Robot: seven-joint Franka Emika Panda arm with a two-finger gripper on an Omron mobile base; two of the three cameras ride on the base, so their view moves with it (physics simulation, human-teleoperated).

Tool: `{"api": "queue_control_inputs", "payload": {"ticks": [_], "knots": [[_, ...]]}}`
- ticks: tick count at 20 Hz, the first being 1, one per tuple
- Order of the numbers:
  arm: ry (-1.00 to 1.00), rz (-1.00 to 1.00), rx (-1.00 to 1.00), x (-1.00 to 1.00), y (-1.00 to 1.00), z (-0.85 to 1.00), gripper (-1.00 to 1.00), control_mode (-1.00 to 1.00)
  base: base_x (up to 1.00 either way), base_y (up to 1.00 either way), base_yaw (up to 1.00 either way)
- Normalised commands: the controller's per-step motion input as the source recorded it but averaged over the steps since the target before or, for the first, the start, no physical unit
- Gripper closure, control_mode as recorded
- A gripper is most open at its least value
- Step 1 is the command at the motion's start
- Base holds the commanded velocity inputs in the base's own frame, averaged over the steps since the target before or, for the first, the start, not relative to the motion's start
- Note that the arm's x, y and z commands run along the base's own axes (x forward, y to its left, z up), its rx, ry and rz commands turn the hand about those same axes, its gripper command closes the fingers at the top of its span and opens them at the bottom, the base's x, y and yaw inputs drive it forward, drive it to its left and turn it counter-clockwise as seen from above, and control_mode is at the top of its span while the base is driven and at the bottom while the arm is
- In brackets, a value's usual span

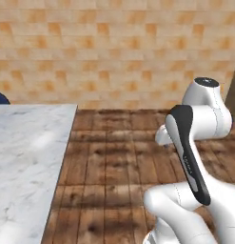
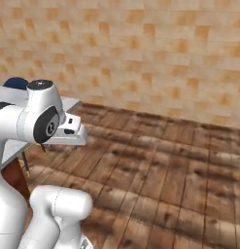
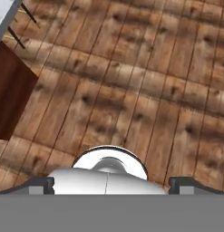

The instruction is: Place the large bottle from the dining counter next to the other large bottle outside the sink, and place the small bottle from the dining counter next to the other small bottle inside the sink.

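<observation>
Marble-topped dining counter [image 1: 24, 157] spreads at nine o'clock of the left base view — a dark blue rounded thing [image 1: 1, 98] peeks past its far edge, too little showing to name. No bottle can be made out, so neither its place nor its long axis can be told. Over wooden floor [image 3: 131, 90] the gripper [image 3: 112, 185] hangs, fingertips [image 3: 38, 185] spread fully wide — holding nothing.

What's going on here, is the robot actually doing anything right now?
Not handling anything yet. The white arm is folded up beside a marble counter, over a wooden floor. Its gripper is open and empty, pointing down at the floorboards. A dark blue object peeks over the counter's far edge; what it is can't be told.
</observation>
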Motion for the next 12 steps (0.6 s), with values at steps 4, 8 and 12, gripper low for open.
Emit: {"api": "queue_control_inputs", "payload": {"ticks": [4,8,12], "knots": [[0.0,0.0,0.0,0.0,0.0,0.0,-1.0,1.0,1.0,-0.53,0.55],[0.0,0.0,0.0,0.0,0.0,0.0,-1.0,1.0,1.0,-0.52,0.58],[0.0,0.0,0.0,0.0,0.0,0.0,-1.0,1.0,1.0,-0.43,0.63]]}}
